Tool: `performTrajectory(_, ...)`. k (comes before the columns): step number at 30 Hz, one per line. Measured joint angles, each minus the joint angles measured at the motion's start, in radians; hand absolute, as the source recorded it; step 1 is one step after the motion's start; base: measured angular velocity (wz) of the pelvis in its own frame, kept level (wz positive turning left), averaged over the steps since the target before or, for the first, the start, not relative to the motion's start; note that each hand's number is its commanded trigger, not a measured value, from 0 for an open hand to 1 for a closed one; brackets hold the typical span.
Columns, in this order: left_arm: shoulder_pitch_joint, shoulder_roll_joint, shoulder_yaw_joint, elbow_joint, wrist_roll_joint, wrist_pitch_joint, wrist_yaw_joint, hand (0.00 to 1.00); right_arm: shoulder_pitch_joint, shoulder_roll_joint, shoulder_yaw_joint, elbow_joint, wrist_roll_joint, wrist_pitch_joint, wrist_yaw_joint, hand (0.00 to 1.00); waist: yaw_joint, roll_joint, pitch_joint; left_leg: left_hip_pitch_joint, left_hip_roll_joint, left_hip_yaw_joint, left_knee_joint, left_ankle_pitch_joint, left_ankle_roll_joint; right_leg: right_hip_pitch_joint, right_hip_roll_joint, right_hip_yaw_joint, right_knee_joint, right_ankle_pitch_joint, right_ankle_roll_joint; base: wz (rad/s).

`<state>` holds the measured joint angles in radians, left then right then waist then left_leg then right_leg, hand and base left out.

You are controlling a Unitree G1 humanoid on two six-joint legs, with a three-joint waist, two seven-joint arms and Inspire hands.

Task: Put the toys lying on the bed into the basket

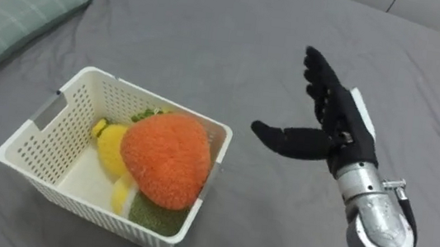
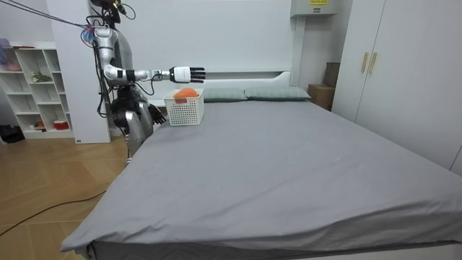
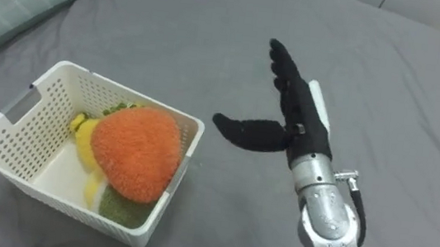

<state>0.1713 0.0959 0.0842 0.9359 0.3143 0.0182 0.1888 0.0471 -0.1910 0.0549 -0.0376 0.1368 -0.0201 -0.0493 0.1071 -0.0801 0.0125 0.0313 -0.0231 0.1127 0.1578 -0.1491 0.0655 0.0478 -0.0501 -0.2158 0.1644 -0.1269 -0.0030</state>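
While the orange plush toy (image 1: 168, 157) lies in the white basket (image 1: 31, 139) on the grey bed (image 1: 254, 44), the right hand (image 1: 332, 120) hovers just beside it, released.
A yellow toy (image 1: 109, 148) and a green one (image 1: 147, 213) sit beneath it; the left hand (image 2: 154, 115) hangs at the robot's side, open.

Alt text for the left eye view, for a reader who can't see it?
The robot's open, empty right hand hovers over the grey bed, beside a white basket holding an orange plush toy and a yellow toy.
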Motion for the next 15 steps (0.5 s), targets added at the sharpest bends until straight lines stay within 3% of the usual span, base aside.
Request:
performTrajectory(10,0.033,-0.006,0.015,0.010,-0.008,0.017,0.022,0.00,0.023,0.000,-0.080,0.066,0.152,-0.003,-0.082,0.00,-0.035,0.010,-0.0025,0.016,0.016,0.076,-0.002,-0.007,-0.003,-0.025,0.015,0.078,0.002,0.007,-0.005,-0.22)
performTrajectory(15,0.074,-0.007,0.014,0.010,-0.007,0.023,0.036,0.00,0.030,0.002,-0.147,0.137,0.176,-0.012,-0.147,0.00,-0.088,0.024,-0.0079,0.028,0.018,0.101,-0.009,-0.008,-0.002,-0.029,0.022,0.102,0.000,0.009,-0.003,-0.15)
